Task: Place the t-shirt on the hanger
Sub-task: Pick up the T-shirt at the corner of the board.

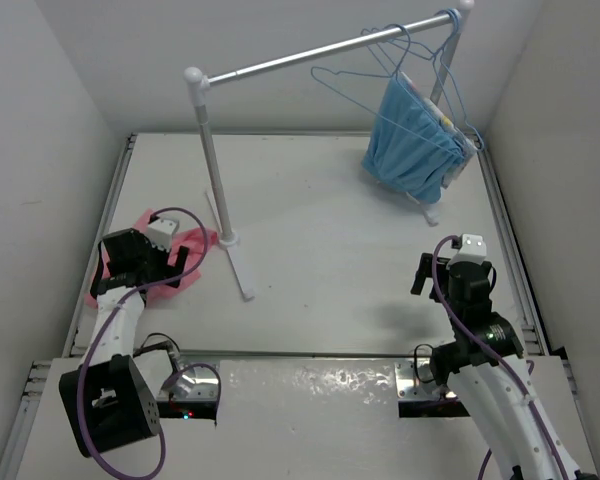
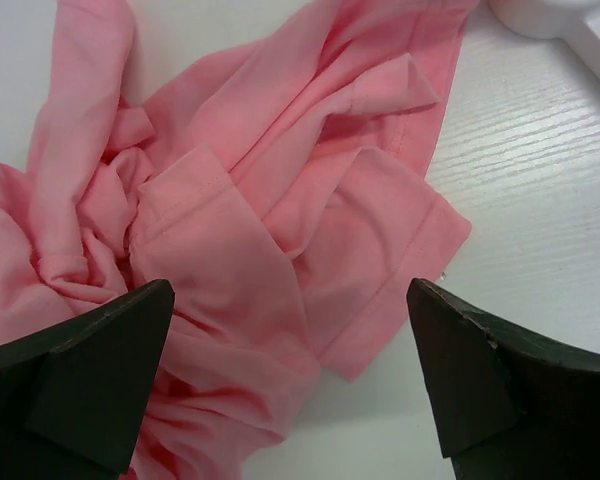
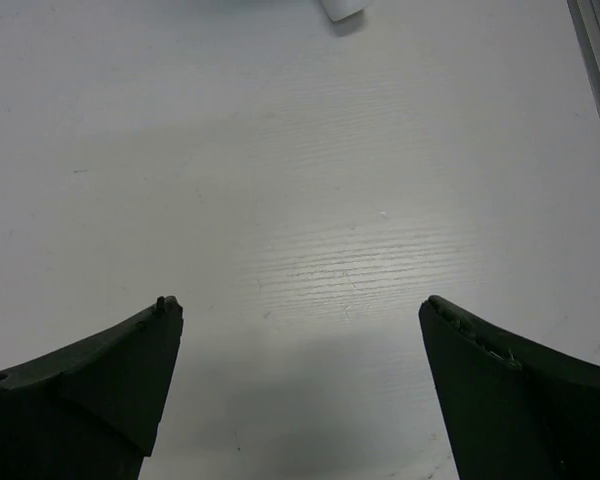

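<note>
The salmon-pink t-shirt (image 1: 193, 243) lies crumpled on the table at the left, partly hidden under my left arm. In the left wrist view the t-shirt (image 2: 280, 190) fills the upper left, folds and a sleeve hem showing. My left gripper (image 1: 183, 260) (image 2: 290, 290) hovers just over its near edge, open, with cloth under the left finger and bare table under the right one. Pale-blue wire hangers hang at the right end of the rail; an empty hanger (image 1: 352, 82) is nearest the middle. My right gripper (image 1: 450, 265) (image 3: 300, 305) is open over bare table at the right, holding nothing.
A grey rail stand (image 1: 212, 150) rises mid-left, its white foot (image 1: 242, 272) (image 2: 555, 15) close to the shirt. A light-blue garment (image 1: 412, 145) hangs on another hanger at the far right. A white stand foot (image 3: 342, 8) shows at the right wrist view's top edge. White walls enclose the table.
</note>
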Motion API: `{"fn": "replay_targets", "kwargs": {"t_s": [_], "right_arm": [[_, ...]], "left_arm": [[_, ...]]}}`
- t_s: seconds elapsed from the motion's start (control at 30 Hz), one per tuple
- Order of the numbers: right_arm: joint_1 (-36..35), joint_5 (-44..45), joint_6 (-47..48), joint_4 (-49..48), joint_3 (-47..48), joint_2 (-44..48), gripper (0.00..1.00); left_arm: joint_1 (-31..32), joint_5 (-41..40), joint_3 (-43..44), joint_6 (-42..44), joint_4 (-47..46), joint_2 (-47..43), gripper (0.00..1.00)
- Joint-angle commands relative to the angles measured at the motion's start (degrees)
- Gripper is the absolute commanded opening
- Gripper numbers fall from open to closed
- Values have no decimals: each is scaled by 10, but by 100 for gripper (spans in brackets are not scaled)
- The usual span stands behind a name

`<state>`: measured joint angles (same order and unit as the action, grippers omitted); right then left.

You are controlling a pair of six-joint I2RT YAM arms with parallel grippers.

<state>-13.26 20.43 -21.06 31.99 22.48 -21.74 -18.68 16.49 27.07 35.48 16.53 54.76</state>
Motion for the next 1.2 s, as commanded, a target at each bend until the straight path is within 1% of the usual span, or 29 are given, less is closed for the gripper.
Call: {"fn": "replay_targets", "kwargs": {"t_s": [0.0, 0.03, 0.07, 0.1, 0.13, 0.17, 0.23, 0.27, 0.33, 0.37, 0.47, 0.5, 0.57, 0.63, 0.67, 0.73, 0.77, 0.8, 0.83, 0.87, 0.9, 0.93, 0.97, 1.0, 1.03, 1.07, 1.1, 1.13, 1.17], "right_arm": [[1, 11, -6, -20, 4, 4, 99], [0, 11, -6, -19, 5, 3, 99], [0, 11, -6, -18, 5, 3, 99], [0, 11, -5, -18, 6, 3, 99], [0, 12, -5, -18, 6, 4, 99], [0, 12, -6, -18, 6, 4, 99], [1, 15, -6, -18, 6, 6, 99], [0, 15, -5, -18, 6, 8, 99], [1, 16, -5, -16, 6, 11, 99], [0, 16, -6, -16, 7, 15, 99], [-1, 17, -5, -17, 5, 24, 99], [0, 16, -6, -18, 5, 25, 99], [1, 13, -5, -20, 4, 25, 99], [1, 10, -3, -18, 5, 23, 99], [0, 10, -3, -18, 8, 22, 99], [0, 12, -4, -17, 8, 24, 99], [0, 11, -3, -18, 7, 25, 99], [1, 11, -3, -18, 6, 25, 99], [1, 11, -4, -18, 6, 25, 99], [1, 11, -3, -18, 6, 26, 99], [0, 10, -4, -18, 6, 25, 99], [0, 10, -3, -18, 6, 25, 99], [0, 10, -3, -19, 5, 24, 99], [1, 8, -2, -21, 5, 22, 99], [1, 9, -2, -21, 5, 21, 99], [0, 10, -1, -21, 7, 21, 99], [1, 11, -2, -18, 7, 19, 99], [0, 11, -1, -18, 9, 18, 99], [0, 11, -2, -18, 10, 18, 99]], "left_arm": [[5, -13, 19, 21, 2, -4, 100], [6, -24, 31, 38, 19, -2, 100], [6, -74, 58, 51, 51, 1, 100], [6, -167, 70, 61, 64, 16, 100], [6, -228, 84, 63, 75, 30, 100], [5, -267, 111, 71, 115, 70, 100], [1, -314, 136, 91, 167, 108, 100], [1, -318, 131, 102, 186, 119, 100], [1, -333, 94, 130, 171, 135, 100], [1, -341, 80, 135, 142, 141, 100], [0, -398, 34, 130, 62, 187, 99], [0, -405, 27, 125, 48, 216, 97], [-4, -409, 24, 111, 20, 253, 68], [-5, -424, 34, 98, 3, 269, 32], [-5, -429, 39, 92, 1, 272, 0], [-4, -436, 54, 77, 2, 261, 0], [-4, -432, 61, 77, 6, 234, 0], [-3, -403, 77, 75, 17, 217, 0], [-3, -371, 88, 78, 59, 194, 0], [-4, -331, 101, 98, 90, 142, 0], [-3, -233, 132, 112, 128, 116, 0], [-4, -182, 147, 138, 193, 71, 0], [6, -132, 169, 162, 231, 53, 0], [16, -36, 212, 190, 315, 39, 0], [27, 6, 232, 217, 353, 24, 0], [55, 40, 252, 256, 383, -3, 0], [71, 100, 291, 270, 409, -17, 0], [101, 132, 312, 298, 452, -34, 0], [106, 170, 340, 323, 481, -31, 0]]}}
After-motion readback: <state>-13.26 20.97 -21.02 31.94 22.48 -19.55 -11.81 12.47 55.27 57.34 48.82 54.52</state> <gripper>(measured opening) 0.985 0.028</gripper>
